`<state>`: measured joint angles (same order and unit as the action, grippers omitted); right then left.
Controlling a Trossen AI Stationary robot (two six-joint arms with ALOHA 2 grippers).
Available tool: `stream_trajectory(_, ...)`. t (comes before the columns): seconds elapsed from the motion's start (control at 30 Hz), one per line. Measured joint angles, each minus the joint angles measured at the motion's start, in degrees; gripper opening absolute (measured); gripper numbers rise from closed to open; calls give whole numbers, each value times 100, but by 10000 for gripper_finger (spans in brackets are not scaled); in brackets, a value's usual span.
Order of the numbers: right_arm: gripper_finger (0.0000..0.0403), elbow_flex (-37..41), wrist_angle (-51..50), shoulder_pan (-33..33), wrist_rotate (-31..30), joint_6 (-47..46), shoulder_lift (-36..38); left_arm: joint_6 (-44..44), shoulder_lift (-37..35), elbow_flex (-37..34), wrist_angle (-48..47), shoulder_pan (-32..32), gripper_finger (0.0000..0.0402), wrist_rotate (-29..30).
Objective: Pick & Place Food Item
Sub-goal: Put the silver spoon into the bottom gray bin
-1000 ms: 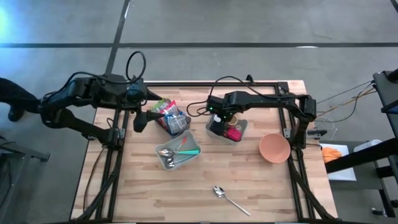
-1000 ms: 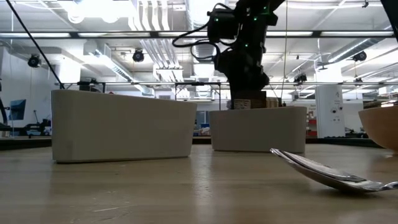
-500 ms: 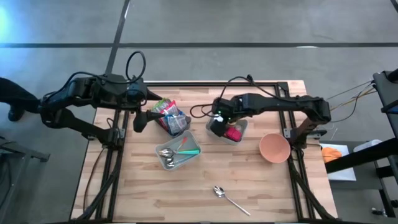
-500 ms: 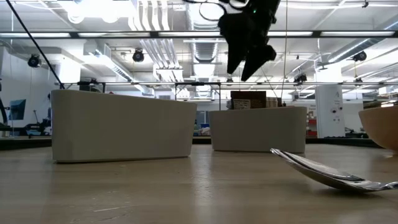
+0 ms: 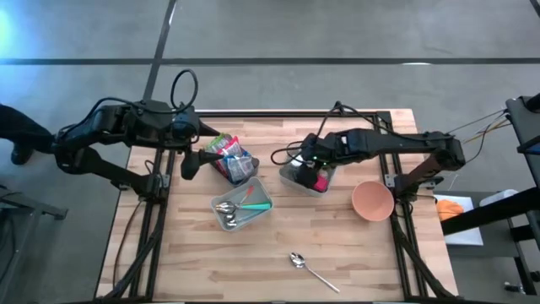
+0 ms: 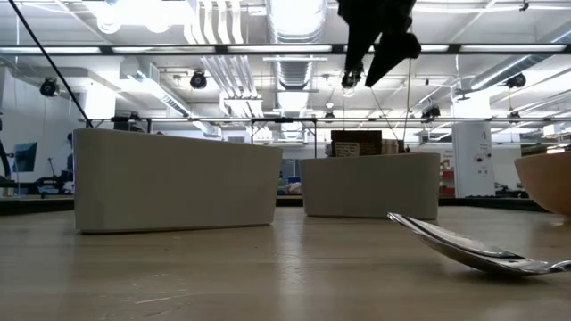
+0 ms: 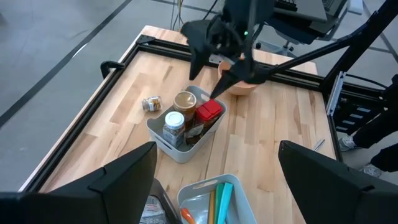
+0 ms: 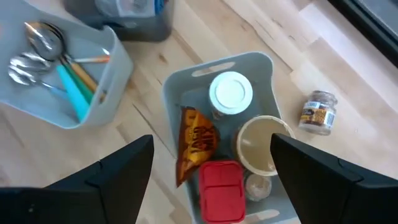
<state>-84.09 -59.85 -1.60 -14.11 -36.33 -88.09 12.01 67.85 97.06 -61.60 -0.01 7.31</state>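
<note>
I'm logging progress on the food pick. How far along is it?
A food item looks just placed. The right gripper hangs open and empty above the grey bin holding jars, a snack packet and a red box. One small jar sits on the table beside the bin. The left gripper waits open. Picking and placing that item look done.

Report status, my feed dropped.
Right gripper open, empty, above food bin. Left gripper open, idle. Small jar outside bin.
</note>
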Motion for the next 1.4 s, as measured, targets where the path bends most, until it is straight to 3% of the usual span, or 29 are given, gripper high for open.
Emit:
stream_trajectory(0.17, 321, -1, 9, 432, -114, -344, 231, 0, 0, 0, 0, 0, 338, 0)
stream_trajectory(0.33, 321, -2, 5, 1275, -122, -852, 286, 0, 0, 0, 0, 0, 338, 0)
stream_trajectory(0.5, 321, -4, 33, 2528, -495, -2061, 44, 2, 0, 0, 0, 0, 338, 0)
stream_trajectory(0.67, 319, -4, 63, 3385, -435, -3432, -548, 2, 0, 0, 0, 0, 338, 0)
stream_trajectory(0.87, 278, -337, 47, 3823, 73, -4056, -1463, 4, 0, 0, 0, 0, 338, 0)
stream_trajectory(1.1, 223, -1103, 61, 4069, 385, -3837, -2365, 15, 0, 0, 2, 0, 338, 0)
stream_trajectory(1.4, 207, -1756, 6, 4139, 579, -3545, -3366, 13, 0, 0, 2, 0, 338, -1)
